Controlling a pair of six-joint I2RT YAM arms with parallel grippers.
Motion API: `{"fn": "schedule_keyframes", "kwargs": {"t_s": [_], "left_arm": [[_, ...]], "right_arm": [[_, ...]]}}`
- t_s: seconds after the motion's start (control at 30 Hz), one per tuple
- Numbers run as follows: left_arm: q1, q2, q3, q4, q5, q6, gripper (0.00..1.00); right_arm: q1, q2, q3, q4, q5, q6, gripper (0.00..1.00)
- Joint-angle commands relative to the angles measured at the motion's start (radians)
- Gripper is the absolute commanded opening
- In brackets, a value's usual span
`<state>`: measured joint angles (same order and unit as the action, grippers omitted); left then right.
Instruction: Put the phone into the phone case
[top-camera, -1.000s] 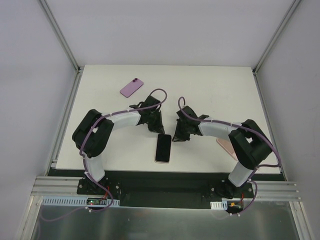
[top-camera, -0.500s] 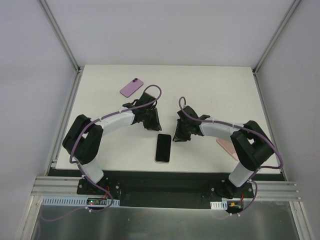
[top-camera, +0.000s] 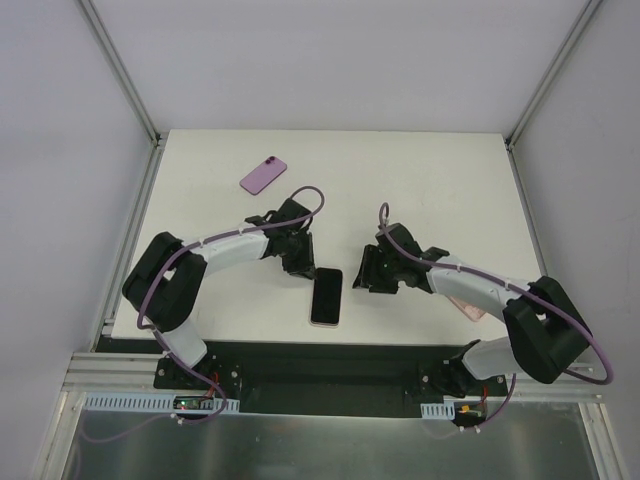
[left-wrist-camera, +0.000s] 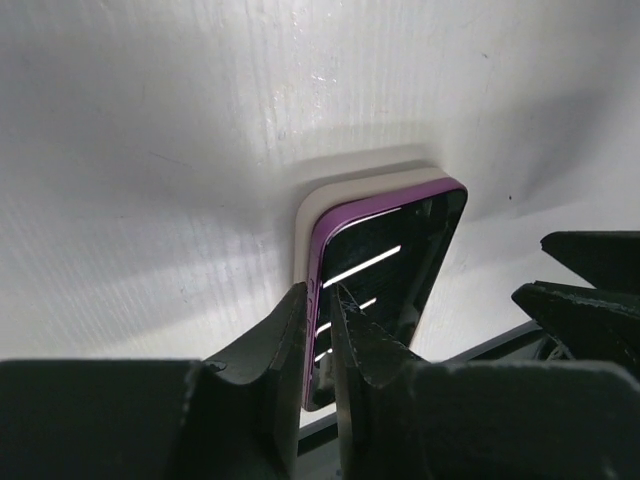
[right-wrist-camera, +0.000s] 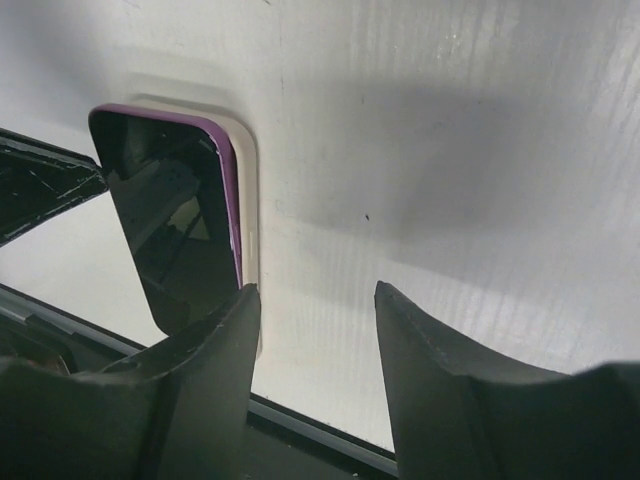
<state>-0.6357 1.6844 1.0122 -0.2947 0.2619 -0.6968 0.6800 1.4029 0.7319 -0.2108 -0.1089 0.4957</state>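
Left hand (left-wrist-camera: 320, 297) nearly closed — beside phone (left-wrist-camera: 390, 262), right hand (right-wrist-camera: 316, 300) spread

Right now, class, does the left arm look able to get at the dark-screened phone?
Likely yes: the left gripper hangs right at the edge of the phone, nothing between them; the right gripper stands off the other side.

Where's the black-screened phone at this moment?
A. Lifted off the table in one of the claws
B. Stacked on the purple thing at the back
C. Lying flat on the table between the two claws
C: the phone lies screen-up on the table, with the left gripper by its far left corner and the right gripper off to its right, neither lifting it.
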Motion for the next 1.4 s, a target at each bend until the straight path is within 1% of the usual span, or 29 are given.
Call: {"fn": "schedule_keyframes", "kwargs": {"t_s": [0.0, 0.07, 0.23, 0.37, 0.47, 0.6, 0.73, 0.97, 1.3, 1.37], "left_arm": [[-0.022, -0.025, -0.007, 0.011, 0.03, 0.04, 0.16], [-0.028, -0.019, -0.012, 0.016, 0.027, 0.043, 0.17], [-0.041, -0.011, -0.03, 0.025, 0.011, 0.036, 0.17], [-0.047, 0.009, -0.043, 0.04, 0.007, 0.034, 0.13], [-0.056, 0.026, -0.041, 0.052, 0.037, 0.033, 0.12], [-0.074, 0.024, -0.05, 0.063, 0.048, 0.011, 0.12], [-0.078, 0.026, -0.072, 0.069, 0.054, -0.016, 0.11], [-0.079, 0.012, -0.116, 0.081, 0.063, -0.056, 0.09], [-0.078, -0.069, -0.187, 0.135, 0.135, -0.136, 0.09], [-0.079, -0.068, -0.195, 0.169, 0.166, -0.153, 0.08]], "right_arm": [[-0.003, -0.061, -0.038, 0.065, 0.003, -0.009, 0.54], [-0.003, -0.067, -0.045, 0.076, -0.003, -0.006, 0.56], [-0.003, -0.061, -0.06, 0.105, -0.029, -0.006, 0.57], [-0.002, -0.05, -0.057, 0.1, -0.023, -0.003, 0.57], [-0.003, -0.035, -0.048, 0.103, -0.032, -0.003, 0.57], [-0.002, -0.015, -0.054, 0.155, -0.089, -0.009, 0.57], [0.01, -0.009, -0.072, 0.203, -0.13, -0.002, 0.61], [0.058, 0.018, -0.092, 0.243, -0.121, 0.024, 0.67], [0.104, 0.064, -0.114, 0.306, -0.115, 0.038, 0.71], [0.115, 0.068, -0.127, 0.349, -0.103, 0.026, 0.72]]}}
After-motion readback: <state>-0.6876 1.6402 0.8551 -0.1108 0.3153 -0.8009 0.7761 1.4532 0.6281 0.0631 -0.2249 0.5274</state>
